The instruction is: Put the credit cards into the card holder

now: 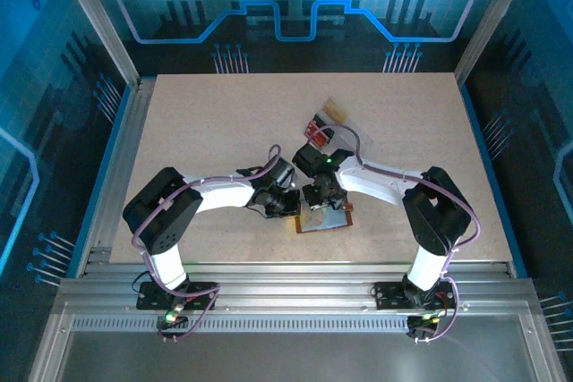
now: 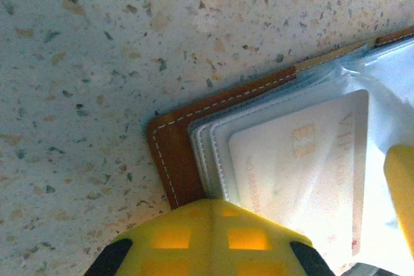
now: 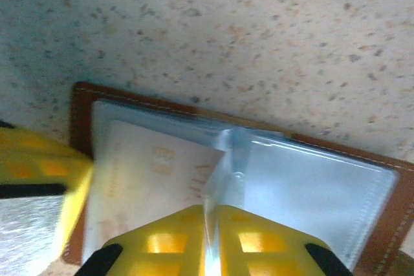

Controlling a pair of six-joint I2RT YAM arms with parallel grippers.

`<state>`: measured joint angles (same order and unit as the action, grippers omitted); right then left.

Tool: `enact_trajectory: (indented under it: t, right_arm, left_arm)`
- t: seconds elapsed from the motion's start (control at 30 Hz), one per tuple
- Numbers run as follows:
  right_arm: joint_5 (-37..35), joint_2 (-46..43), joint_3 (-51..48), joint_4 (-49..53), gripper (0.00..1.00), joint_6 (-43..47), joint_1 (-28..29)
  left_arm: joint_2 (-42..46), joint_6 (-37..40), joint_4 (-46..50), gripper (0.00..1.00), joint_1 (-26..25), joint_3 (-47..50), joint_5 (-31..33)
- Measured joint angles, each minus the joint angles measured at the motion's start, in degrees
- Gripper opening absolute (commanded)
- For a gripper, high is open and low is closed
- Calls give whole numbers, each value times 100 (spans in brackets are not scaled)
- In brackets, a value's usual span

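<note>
Two grippers are brought together over the open card holder (image 1: 329, 221).

From the top, both arms are seen bent inward at the elbows. The left gripper (image 1: 300, 207) and right gripper (image 1: 324, 200) are nearly touching above the card holder, which lies near the near edge of the table (image 1: 197, 131). This view also takes in one clear tray (image 1: 328, 123) farther off, with one red card (image 1: 315, 127) and one tan card (image 1: 336, 112).

At the left wrist, finer detail is given. The left gripper (image 2: 207, 214) is pressed together at the holder's stitched brown corner (image 2: 169, 153), and one pale credit card (image 2: 304, 166) is lodged in the sleeves.

At the right wrist, the whole open holder (image 3: 388, 224) is shown. One clear sleeve (image 3: 223, 159) is pinched upright by the right gripper (image 3: 210, 218), and the credit card (image 3: 149, 172) lies to its left.
</note>
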<state>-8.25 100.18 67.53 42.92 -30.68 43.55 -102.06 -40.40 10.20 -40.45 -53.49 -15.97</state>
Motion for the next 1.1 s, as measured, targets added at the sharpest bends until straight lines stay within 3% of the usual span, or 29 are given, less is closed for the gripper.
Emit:
enact_trajectory:
  t: [0.33, 0.47, 0.67, 0.83, 1.1]
  right_arm:
    - [796, 0, -90, -496, 24, -262, -83]
    - [850, -74, -247, -592, 37, -282, -114]
    - [949, -813, -474, -658, 47, -46, -197]
    - [1150, -1875, -1016, -667, 42, 42, -1012]
    - [675, -1552, -1237, -223, 49, 118, -1207]
  left_arm:
    - [17, -15, 15, 10, 0, -2, -26]
    - [90, -15, 109, 12, 0, 0, -22]
    - [157, -15, 151, 12, 13, 4, -22]
    - [164, -15, 155, 13, 22, 44, -22]
    - [164, -13, 153, 13, 22, 46, -24]
